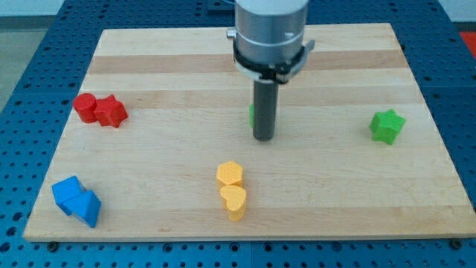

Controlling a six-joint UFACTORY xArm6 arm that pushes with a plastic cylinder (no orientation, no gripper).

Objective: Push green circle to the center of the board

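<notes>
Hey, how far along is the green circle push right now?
Looks nearly done: a sliver of the green circle shows near the middle of the board, mostly hidden behind the rod. In hand: my tip sits right beside it on the view's right; contact can't be told. Left: confirming it is centred. The green star sits untouched at the view's right.

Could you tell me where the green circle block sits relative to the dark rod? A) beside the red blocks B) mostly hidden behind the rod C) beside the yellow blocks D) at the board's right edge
B: only a green sliver of the green circle block shows at the left edge of the dark rod, just above my tip.
</notes>
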